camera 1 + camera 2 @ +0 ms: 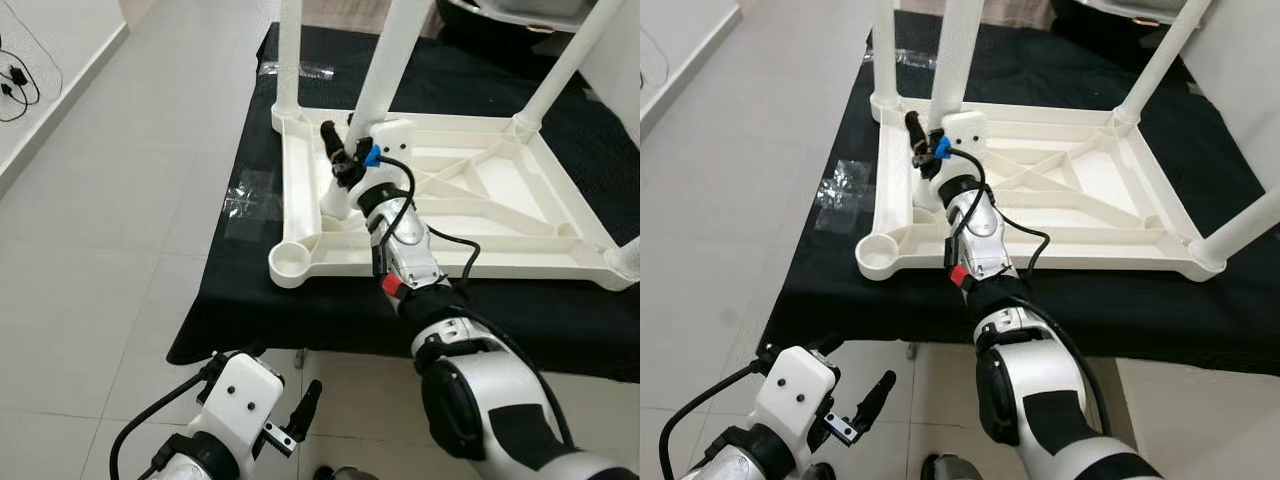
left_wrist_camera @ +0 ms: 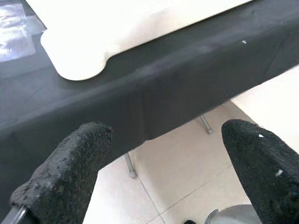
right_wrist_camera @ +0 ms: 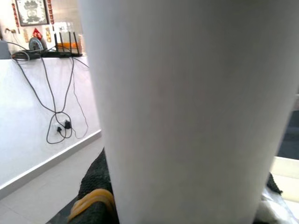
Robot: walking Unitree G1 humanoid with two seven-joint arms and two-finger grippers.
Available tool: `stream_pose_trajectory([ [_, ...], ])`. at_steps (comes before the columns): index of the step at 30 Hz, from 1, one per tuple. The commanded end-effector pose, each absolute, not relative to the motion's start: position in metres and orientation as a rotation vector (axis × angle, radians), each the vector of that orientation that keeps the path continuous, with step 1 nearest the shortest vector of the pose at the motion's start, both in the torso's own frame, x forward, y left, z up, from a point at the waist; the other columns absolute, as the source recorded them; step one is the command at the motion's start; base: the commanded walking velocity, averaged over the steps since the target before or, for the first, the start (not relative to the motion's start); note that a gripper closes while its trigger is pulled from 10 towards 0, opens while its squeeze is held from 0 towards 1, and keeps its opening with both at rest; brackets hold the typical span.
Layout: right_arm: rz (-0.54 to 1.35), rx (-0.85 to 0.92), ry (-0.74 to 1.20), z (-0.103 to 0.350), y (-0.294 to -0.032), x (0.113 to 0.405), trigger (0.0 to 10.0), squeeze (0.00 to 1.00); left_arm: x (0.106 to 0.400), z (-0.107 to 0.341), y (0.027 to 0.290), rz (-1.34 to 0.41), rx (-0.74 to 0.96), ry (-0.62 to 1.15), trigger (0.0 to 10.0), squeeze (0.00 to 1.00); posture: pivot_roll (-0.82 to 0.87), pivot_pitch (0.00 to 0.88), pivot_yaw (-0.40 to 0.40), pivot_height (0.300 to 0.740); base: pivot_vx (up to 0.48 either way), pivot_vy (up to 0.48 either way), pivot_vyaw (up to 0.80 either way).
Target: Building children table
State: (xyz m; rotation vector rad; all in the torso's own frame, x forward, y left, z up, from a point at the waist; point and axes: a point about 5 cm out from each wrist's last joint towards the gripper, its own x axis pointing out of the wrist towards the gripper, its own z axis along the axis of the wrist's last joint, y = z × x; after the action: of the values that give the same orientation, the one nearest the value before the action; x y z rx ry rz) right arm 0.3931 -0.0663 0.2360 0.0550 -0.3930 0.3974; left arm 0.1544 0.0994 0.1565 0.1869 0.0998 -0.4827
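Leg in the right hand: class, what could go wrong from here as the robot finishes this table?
1. The leg leans in the right hand, its foot away from the empty socket. It may slip or go in crooked.
2. The upturned table lies close to the edge of the black cloth. The left hand hangs open below that edge, bracing nothing, so a hard push might slide the table off.

The overturned white table (image 1: 440, 215) covers most of the black cloth (image 1: 250, 290) mid-frame, its legs (image 1: 390, 60) rising as posts along the top. Open tile floor (image 1: 110, 230) runs down the left. At bottom left, the left gripper (image 1: 300, 410) hangs spread below the cloth edge.
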Motion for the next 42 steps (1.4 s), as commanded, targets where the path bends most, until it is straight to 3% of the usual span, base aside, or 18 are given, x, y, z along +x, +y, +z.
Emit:
stream_pose_trajectory([
  [1, 0.467, 0.085, -0.198, 0.193, -0.045, 0.386, 0.0, 0.0, 0.154, 0.15, 0.098, -0.491, 0.183, 0.134, 10.0, 0.0, 0.17, 0.223, -0.134, 0.74, 0.0, 0.0, 0.0],
  [17, 0.349, 0.145, -0.376, 0.266, -0.064, 0.404, 0.0, 0.0, 0.156, 0.146, 0.098, -0.493, 0.189, 0.132, 10.0, 0.0, 0.17, 0.185, -0.136, 0.74, 0.0, 0.0, 0.0],
  [24, 0.299, 0.194, -0.516, 0.325, -0.103, 0.412, 0.0, 0.0, 0.157, 0.145, 0.097, -0.498, 0.188, 0.131, 10.0, 0.0, 0.17, 0.181, -0.142, 0.74, 0.0, 0.0, 0.0],
  [26, 0.469, 0.229, -0.508, 0.338, -0.117, 0.413, 0.0, 0.0, 0.157, 0.145, 0.096, -0.496, 0.185, 0.131, 10.0, 0.0, 0.16, 0.182, -0.143, 0.74, 0.0, 0.0, 0.0],
  [29, 0.544, 0.223, -0.503, 0.34, -0.119, 0.412, 0.0, 0.0, 0.157, 0.144, 0.097, -0.494, 0.183, 0.13, 10.0, 0.0, 0.16, 0.183, -0.145, 0.74, 0.0, 0.0, 0.0],
  [30, 0.823, 0.203, -0.427, 0.335, -0.12, 0.406, 0.0, 0.0, 0.157, 0.144, 0.097, -0.494, 0.184, 0.129, 10.0, 0.0, 0.16, 0.182, -0.147, 0.74, 0.0, 0.0, 0.0],
  [31, 0.938, 0.188, -0.395, 0.332, -0.121, 0.403, 0.0, 0.0, 0.157, 0.144, 0.097, -0.494, 0.184, 0.128, 10.0, 0.0, 0.16, 0.182, -0.147, 0.74, 0.0, 0.0, 0.0],
  [39, 1.133, 0.13, -0.249, 0.317, -0.127, 0.397, 0.0, 0.0, 0.157, 0.144, 0.097, -0.492, 0.184, 0.126, 10.0, 0.0, 0.16, 0.183, -0.148, 0.74, 0.0, 0.0, 0.0],
  [42, 1.329, 0.056, -0.207, 0.306, -0.125, 0.388, 0.0, 0.0, 0.157, 0.144, 0.097, -0.492, 0.186, 0.125, 10.0, 0.0, 0.17, 0.183, -0.145, 0.74, 0.0, 0.0, 0.0],
])
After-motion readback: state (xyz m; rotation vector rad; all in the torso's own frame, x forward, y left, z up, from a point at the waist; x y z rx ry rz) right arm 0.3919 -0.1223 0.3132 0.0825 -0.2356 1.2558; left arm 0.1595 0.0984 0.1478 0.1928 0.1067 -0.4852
